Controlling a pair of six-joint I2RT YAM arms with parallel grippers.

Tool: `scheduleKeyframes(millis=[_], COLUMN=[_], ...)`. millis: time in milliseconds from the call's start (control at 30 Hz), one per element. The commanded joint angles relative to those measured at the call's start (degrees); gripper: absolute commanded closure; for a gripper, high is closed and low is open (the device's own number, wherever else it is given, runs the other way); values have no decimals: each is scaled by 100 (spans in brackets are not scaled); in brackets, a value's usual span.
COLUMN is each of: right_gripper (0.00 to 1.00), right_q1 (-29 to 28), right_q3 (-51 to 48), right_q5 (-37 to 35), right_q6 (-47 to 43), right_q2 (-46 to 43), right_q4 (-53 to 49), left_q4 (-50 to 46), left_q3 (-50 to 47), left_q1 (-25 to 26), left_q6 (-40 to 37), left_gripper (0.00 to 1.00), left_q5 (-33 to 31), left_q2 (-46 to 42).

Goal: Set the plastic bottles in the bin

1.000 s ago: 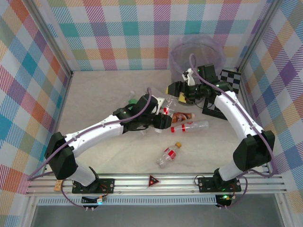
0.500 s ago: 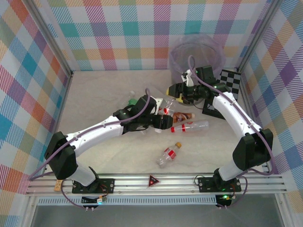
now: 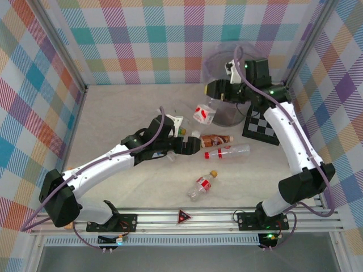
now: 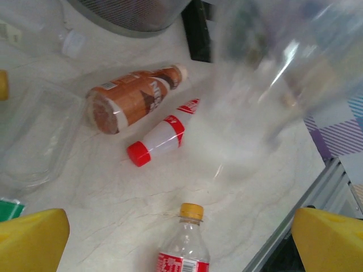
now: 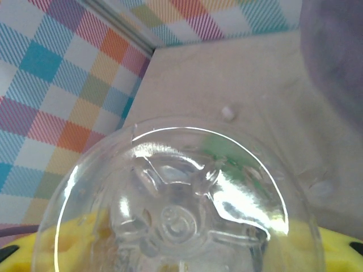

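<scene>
The right gripper (image 3: 211,95) is pinching a clear plastic bottle (image 5: 176,215) base-first, long axis along the fingers — the round translucent grey-lilac bin (image 3: 229,113) is sitting just beside the hand.

The clear bottle (image 5: 176,209) is glossy, transparent plastic with a moulded, ridged base. The brown bottle (image 4: 133,99) wears a shiny printed wrap. The desk (image 3: 125,113) looks matt and faintly marbled. The bin (image 3: 211,68) is translucent plastic. The fingers (image 4: 31,241) are smooth yellow plastic.

Right claw (image 3: 211,94) – gripping a bottle (image 3: 204,114) beside the bin (image 3: 249,52)
</scene>
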State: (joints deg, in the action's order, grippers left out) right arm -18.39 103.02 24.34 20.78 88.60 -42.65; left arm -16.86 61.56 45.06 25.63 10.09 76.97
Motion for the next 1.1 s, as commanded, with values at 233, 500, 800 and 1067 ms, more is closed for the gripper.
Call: scheduleKeyframes(millis=[233, 500, 800, 1067], right_gripper=[43, 43, 43, 42], right_q1=[469, 1022, 1367, 1439], right_q3=[1626, 1976, 2087, 2396], right_q5=[-873, -1247, -1458, -1432], right_q6=[-475, 24, 419, 541], right_q2=[164, 580, 1243, 2002], right_q4=[61, 816, 1415, 1380], left_q4=[-134, -502, -860, -828], left_q3=[-252, -135, -90, -192], left_q1=[-133, -124, -129, -129], left_q6=[253, 232, 212, 185], left_gripper=[0, 0, 0, 0], left_q5=[-338, -466, -666, -757], left_q2=[-122, -171, -437, -514])
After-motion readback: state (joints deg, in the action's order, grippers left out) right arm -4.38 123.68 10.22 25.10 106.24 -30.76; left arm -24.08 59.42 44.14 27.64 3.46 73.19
